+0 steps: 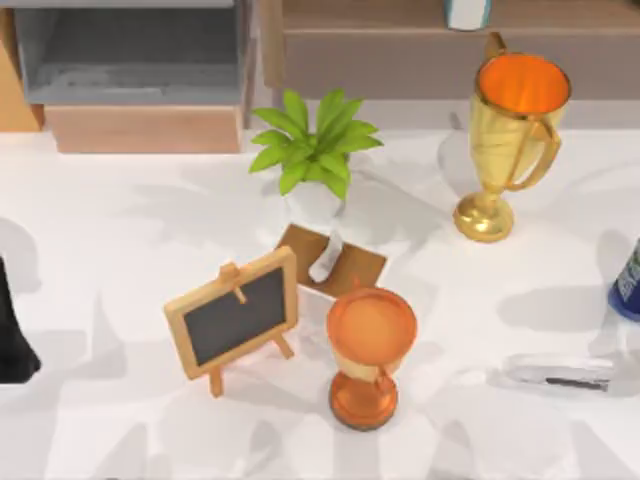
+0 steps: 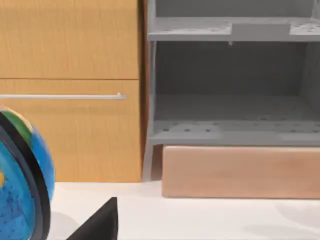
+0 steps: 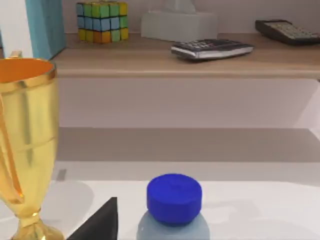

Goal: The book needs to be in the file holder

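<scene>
Book: the teal book [image 3: 46,26] stands upright on the long wooden shelf [image 3: 165,59] at the back of the table, at about 1 o'clock in the top view, just beside the colour cube [image 3: 102,21]. From above, only its lower part can be seen.
Book's long axis: vertical, with its broad covers facing along the shelf.
File holder: the grey-and-tan file holder [image 1: 135,70] sits at about 11 o'clock, well apart from the book, with the plant [image 1: 315,145] between them and nearer the front.
Right gripper: the right gripper [image 3: 100,222] is low over the table in front of the blue-capped bottle [image 3: 174,197], around 3 o'clock, and faces the shelf. I cannot tell whether its grip is released or clenched, and nothing can be seen held in it.
Left gripper: the left gripper [image 2: 100,222] faces the file holder's open compartment, and the left arm [image 1: 12,335] is at the 9 o'clock edge. I cannot tell its grip state either.
Bearing to the book: roughly 11 o'clock from the bottle, past the gold cup [image 1: 510,130].
Nearer arm: the right one, by my judgement. The book is on its half of the table.
What the pick needs: probably a raised reach to shelf height and a pinch across the book's thin width, clear of the gold cup.
</scene>
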You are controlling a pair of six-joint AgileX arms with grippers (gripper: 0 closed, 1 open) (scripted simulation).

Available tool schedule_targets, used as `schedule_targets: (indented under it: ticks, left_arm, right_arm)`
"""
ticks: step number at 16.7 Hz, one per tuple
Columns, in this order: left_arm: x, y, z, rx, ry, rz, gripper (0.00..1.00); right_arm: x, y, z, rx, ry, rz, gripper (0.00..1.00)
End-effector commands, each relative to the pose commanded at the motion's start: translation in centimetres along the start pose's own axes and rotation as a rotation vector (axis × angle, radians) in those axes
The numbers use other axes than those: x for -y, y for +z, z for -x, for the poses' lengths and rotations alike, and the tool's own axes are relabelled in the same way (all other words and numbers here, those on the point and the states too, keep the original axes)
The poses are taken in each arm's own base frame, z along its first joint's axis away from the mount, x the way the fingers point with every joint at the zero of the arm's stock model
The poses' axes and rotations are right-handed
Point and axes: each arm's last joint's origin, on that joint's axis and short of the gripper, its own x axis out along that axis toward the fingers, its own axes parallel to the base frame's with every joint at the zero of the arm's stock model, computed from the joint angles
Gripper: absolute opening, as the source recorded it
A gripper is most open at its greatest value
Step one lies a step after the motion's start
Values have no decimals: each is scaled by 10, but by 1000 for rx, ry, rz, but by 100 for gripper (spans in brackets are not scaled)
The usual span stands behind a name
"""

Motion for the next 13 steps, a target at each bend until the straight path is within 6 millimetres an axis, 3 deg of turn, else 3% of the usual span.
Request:
schedule_targets:
  ticks: [3,6,10,13]
  left_arm:
    - [0,3,0,3,0,-1,100]
    - [3,29,-1,29,-1,-6,100]
    - [14,101,-16,87,-13,-5,100]
    - [36,165,-52,115,-29,5,100]
  right_arm:
    - [0,0,0,0,0,0,100]
    - [0,0,0,0,0,0,100]
    - [0,0,0,0,0,0,100]
    - [0,0,0,0,0,0,100]
